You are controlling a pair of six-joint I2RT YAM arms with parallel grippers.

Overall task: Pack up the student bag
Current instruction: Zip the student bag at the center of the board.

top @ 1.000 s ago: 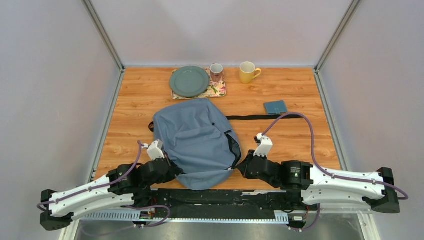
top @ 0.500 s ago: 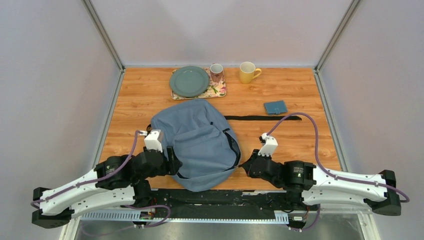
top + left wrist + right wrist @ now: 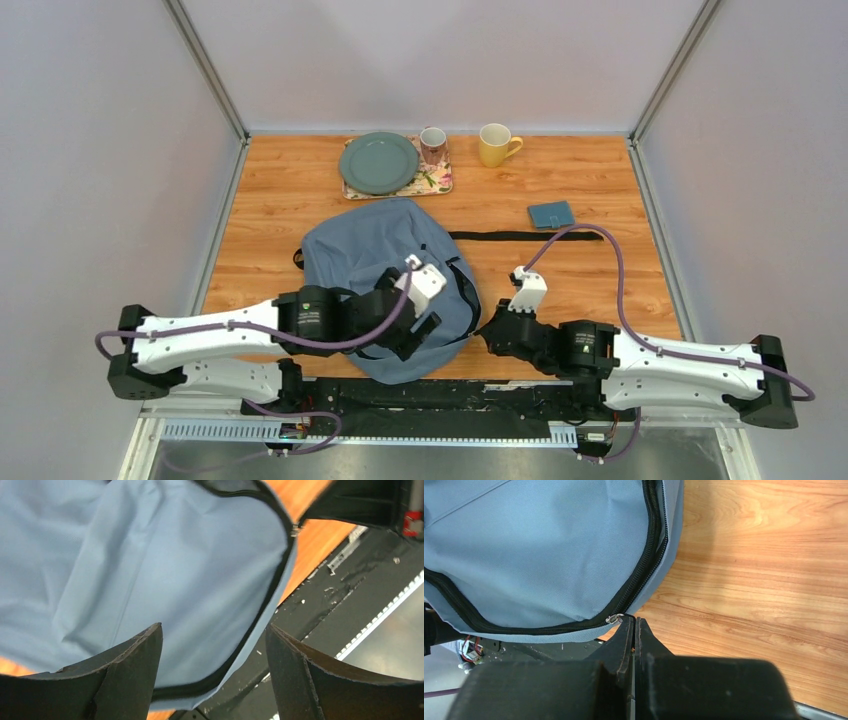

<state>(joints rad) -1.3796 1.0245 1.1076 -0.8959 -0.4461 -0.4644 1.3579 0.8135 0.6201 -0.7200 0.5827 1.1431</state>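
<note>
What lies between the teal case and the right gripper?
A black strap, lying flat, crosses between the teal case and the right gripper; the top view shows it.

No lettering, number or brand can be read in any view. The right arm [image 3: 680, 362] carries a small coloured sticker [image 3: 584, 346] near its wrist (far too small to make out), and the student bag [image 3: 370, 250] shows only plain fabric.
</note>
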